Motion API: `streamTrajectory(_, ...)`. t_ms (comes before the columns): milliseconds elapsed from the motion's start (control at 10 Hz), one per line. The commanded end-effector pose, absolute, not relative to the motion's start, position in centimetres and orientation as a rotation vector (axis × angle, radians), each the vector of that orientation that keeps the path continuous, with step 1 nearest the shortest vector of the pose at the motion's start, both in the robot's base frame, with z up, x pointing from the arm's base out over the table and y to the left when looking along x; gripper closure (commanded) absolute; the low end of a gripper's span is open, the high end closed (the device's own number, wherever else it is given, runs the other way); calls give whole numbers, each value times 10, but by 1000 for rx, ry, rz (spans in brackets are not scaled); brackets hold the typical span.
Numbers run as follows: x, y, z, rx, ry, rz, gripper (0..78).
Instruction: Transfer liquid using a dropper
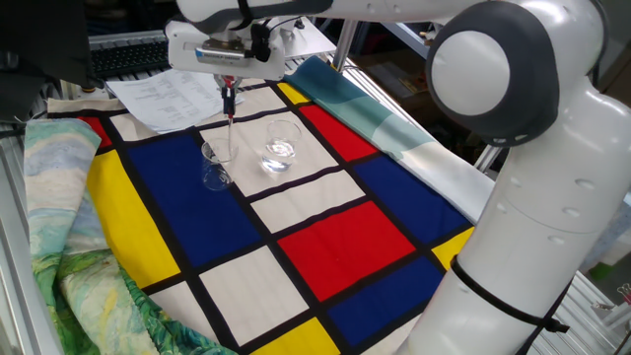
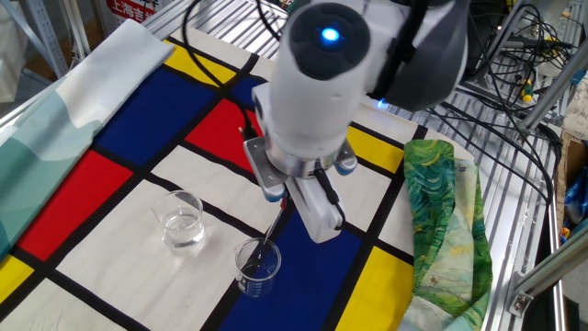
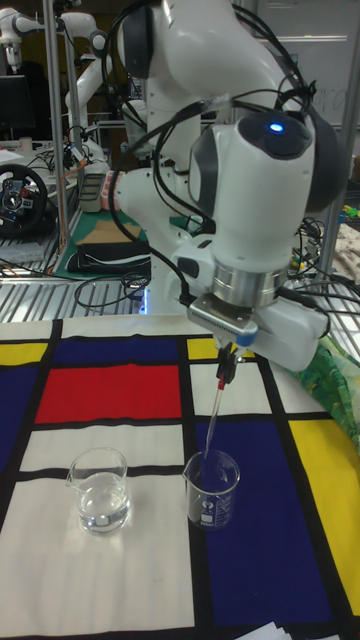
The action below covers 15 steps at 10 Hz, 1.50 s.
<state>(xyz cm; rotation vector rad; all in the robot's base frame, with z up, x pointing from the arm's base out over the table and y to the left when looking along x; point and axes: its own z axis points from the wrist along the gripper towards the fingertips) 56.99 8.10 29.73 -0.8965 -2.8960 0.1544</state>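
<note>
Working left to right in the tall fixed view: rounder glass (image 3: 100,489) holding clear liquid (image 3: 102,512) sits at 9 o'clock of the small beaker (image 3: 212,489). Dropper (image 3: 216,412) hangs tilted, red bulb pinched in the closed gripper (image 3: 230,356), tip just inside the beaker's mouth. Judged step: squeezing out into, or lifting out of, the beaker. Next move calls for clearing the rim, then carrying toward 9 o'clock over the glass.

arm: reaching over the table, wrist pointing down
gripper (image 3: 229,353): fingers closed on the dropper (image 3: 214,410)
</note>
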Motion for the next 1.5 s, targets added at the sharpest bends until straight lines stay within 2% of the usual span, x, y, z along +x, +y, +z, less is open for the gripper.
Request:
streamTrajectory(100, 571, 81, 299, -894, -2895, 140, 765)
streamTrajectory(1500, 574, 86, 291, -904, -2903, 107, 765)
